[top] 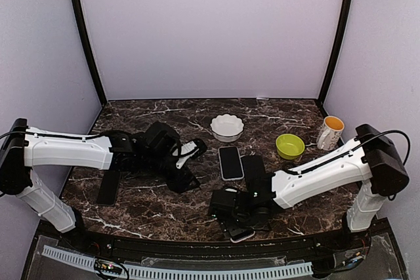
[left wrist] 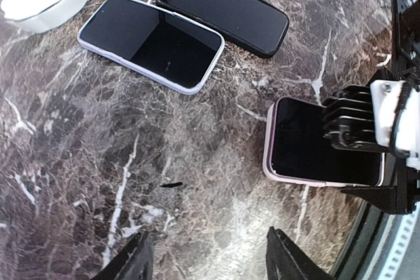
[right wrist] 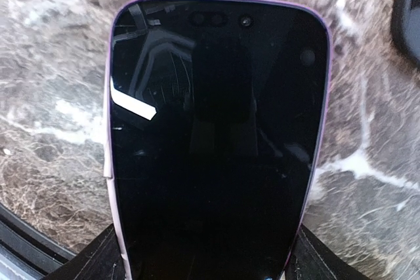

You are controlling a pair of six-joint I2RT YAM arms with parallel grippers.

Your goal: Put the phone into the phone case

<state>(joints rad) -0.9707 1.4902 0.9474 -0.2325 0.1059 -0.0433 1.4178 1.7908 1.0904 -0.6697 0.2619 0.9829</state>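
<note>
Showed, nearest, the right gripper (right wrist: 209, 265) clamped on the long edges of a pink-rimmed phone (right wrist: 216, 129), screen up, just inside the near edge of the marble table (top: 151, 208), right of centre. Could not resolve the pink rim as case or phone body. Showed, farther in and to the left, the left gripper (left wrist: 210, 260) with fingers spread wide, holding nothing, above bare marble. Showed at mid-table, side by side and nearly touching, a white-rimmed phone (top: 230, 162) on the left and a black phone (top: 253, 172) on the right, both screen up. Recorded, farthest, a green bowl (top: 290, 145) right of the phones, a white fluted bowl (top: 227, 127) just beyond the white-rimmed phone, and an orange-lined mug (top: 330, 132) at far right.
</note>
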